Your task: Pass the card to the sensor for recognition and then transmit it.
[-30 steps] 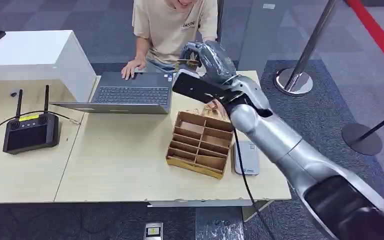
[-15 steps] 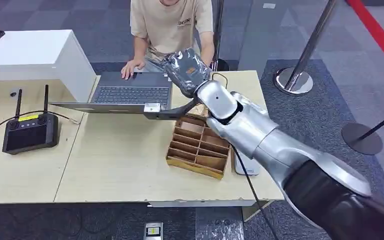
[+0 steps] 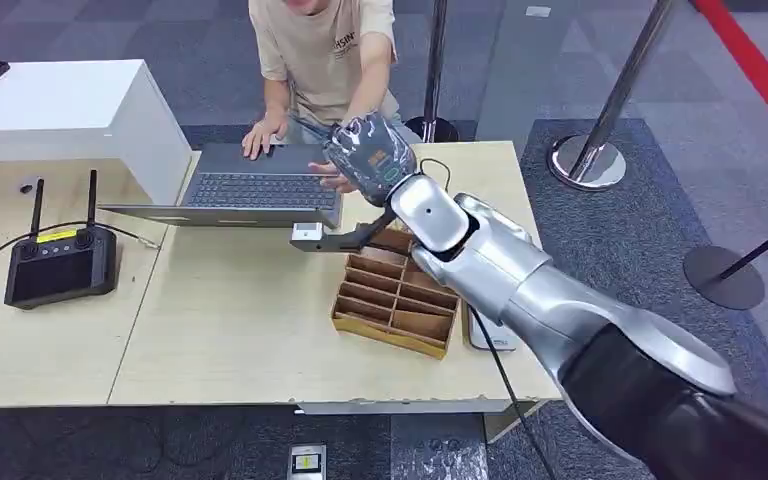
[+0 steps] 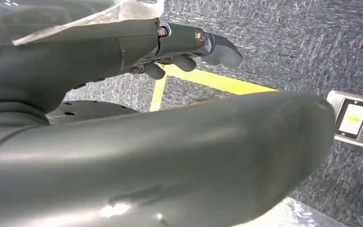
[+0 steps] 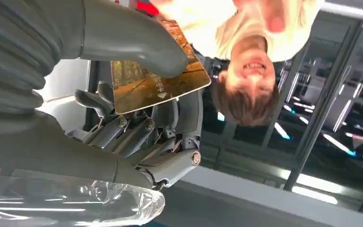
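Note:
My right hand (image 3: pixel 368 155) reaches out over the far table edge, above the laptop's right corner and toward a seated person (image 3: pixel 325 50). In the right wrist view that hand (image 5: pixel 137 132) pinches a card (image 5: pixel 158 80) with an autumn-tree picture between thumb and fingers, with the person's face just beyond it. One of the person's hands (image 3: pixel 327 180) is raised just under my right hand. The grey card sensor (image 3: pixel 493 322) lies on the table right of the cardboard organizer, partly hidden by my arm. My left hand (image 4: pixel 137 52) hangs over the floor, fingers apart and holding nothing.
An open laptop (image 3: pixel 260 188) has the person's other hand on it. A cardboard organizer (image 3: pixel 400 290) sits mid-table, a black remote controller (image 3: pixel 60 262) at the left, a white box (image 3: pixel 60 110) at the far left. Stanchion posts (image 3: pixel 600 120) stand on the right.
My right arm swung left and down toward the person, turning the wrist. The person leaned in and raised a hand under my right hand.

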